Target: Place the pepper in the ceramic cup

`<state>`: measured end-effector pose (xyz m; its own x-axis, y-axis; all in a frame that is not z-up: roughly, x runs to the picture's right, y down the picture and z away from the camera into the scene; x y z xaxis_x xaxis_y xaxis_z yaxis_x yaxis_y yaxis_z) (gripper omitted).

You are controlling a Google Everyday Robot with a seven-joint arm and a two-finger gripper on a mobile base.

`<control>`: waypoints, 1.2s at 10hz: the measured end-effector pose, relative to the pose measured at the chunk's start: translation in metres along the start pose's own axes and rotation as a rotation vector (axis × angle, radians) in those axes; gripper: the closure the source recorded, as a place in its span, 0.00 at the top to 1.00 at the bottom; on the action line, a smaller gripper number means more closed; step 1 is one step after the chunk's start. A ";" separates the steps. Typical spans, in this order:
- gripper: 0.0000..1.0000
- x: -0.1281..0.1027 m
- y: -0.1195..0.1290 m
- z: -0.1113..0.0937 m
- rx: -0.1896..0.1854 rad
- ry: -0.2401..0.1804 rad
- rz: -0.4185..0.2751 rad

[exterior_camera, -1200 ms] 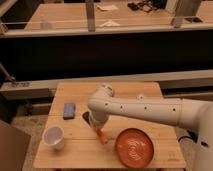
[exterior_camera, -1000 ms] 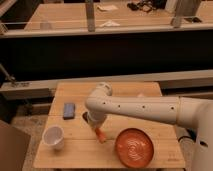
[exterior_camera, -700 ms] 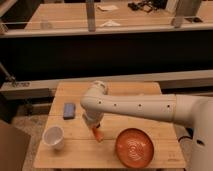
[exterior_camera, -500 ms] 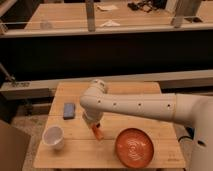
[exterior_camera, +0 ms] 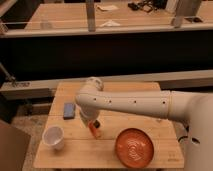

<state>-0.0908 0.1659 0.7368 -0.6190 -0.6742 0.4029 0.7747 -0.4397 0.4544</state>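
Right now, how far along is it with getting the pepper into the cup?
Grasp done: the gripper holds the pepper in its fingers over the table. In hand: the trip to the ceramic cup, which stands apart at picture left, no pepper in it. Left: reach the cup, release.

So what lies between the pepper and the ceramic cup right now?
Only bare wooden table, as the camera view shows. The gripper sits just above the pepper, well apart from the ceramic cup.
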 end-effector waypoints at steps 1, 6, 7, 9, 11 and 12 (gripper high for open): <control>0.00 0.003 -0.003 -0.002 -0.003 0.003 -0.011; 0.00 0.015 -0.019 -0.009 -0.011 0.014 -0.053; 0.00 0.019 -0.024 -0.011 -0.014 0.019 -0.064; 0.00 0.027 -0.041 -0.012 -0.014 0.023 -0.087; 0.00 0.031 -0.052 -0.015 -0.022 0.029 -0.107; 0.00 0.033 -0.060 -0.015 -0.020 0.027 -0.117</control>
<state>-0.1560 0.1613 0.7109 -0.7020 -0.6333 0.3258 0.6997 -0.5280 0.4813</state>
